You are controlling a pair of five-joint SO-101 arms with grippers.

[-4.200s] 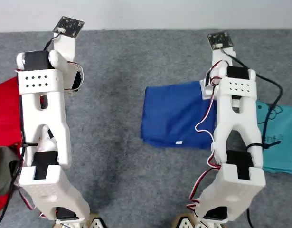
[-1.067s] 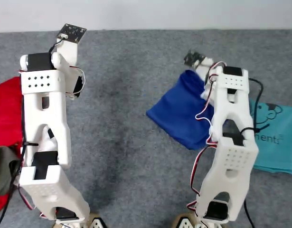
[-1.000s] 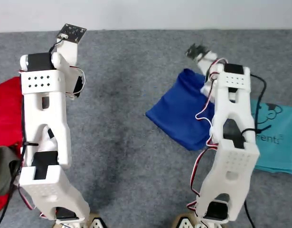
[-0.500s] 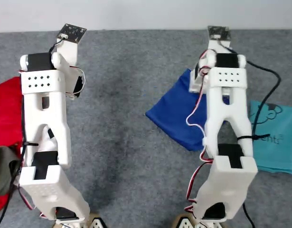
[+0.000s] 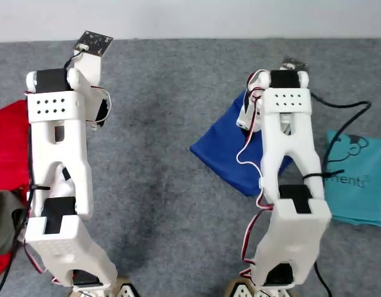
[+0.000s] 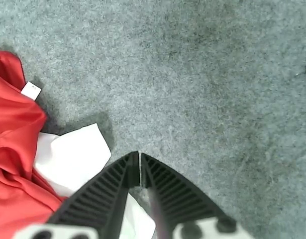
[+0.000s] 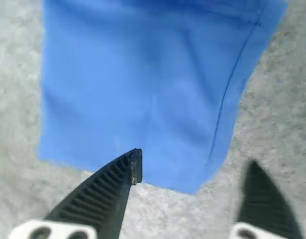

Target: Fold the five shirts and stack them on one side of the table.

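A folded blue shirt (image 5: 221, 148) lies skewed on the grey carpet, partly under the right arm (image 5: 289, 142). In the right wrist view my right gripper (image 7: 192, 169) hangs open just above the blue shirt (image 7: 143, 84), near its edge, with nothing between the fingers. A teal shirt (image 5: 357, 179) lies flat at the far right. At the left edge a red shirt (image 5: 7, 148) lies crumpled beside the left arm (image 5: 57, 142). My left gripper (image 6: 140, 160) is shut and empty over bare carpet, close to the red shirt (image 6: 13, 149) and a white cloth (image 6: 68, 159).
A dark olive garment (image 5: 4, 219) lies on the red shirt near the left arm's base. Bare carpet (image 5: 147, 198) stretches between the two arms and along the back, up to the white wall.
The blue shirt was turned from a flat rectangle to a skewed lie, then stayed put. The right arm's wrist swung back over it and drew in. The left arm has barely moved.
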